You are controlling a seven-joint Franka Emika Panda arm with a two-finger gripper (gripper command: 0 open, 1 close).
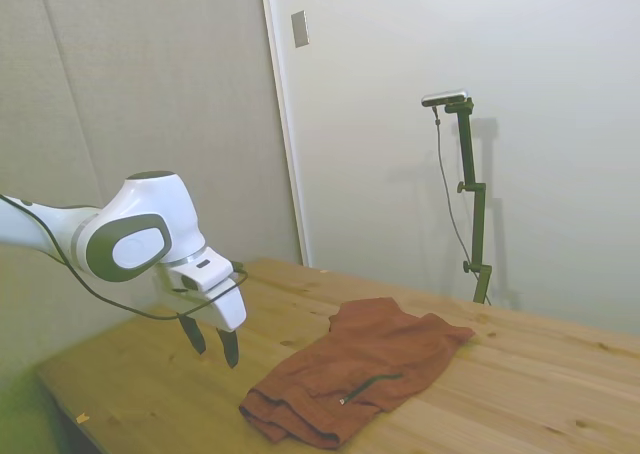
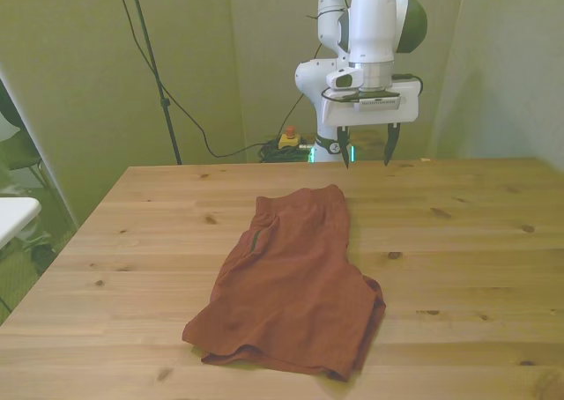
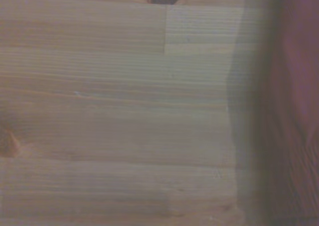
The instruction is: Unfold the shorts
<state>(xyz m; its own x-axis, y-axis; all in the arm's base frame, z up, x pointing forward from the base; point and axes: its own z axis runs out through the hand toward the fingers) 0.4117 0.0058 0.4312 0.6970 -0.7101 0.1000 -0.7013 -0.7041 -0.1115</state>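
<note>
Rust-brown shorts (image 2: 291,285) lie folded over on the wooden counter (image 2: 458,241); end effector (image 2: 365,156) hangs above it, fingers spread, holding nothing.

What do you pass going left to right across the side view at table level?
End effector, open and hanging above bare wood → shorts, lying folded on the table.
</note>
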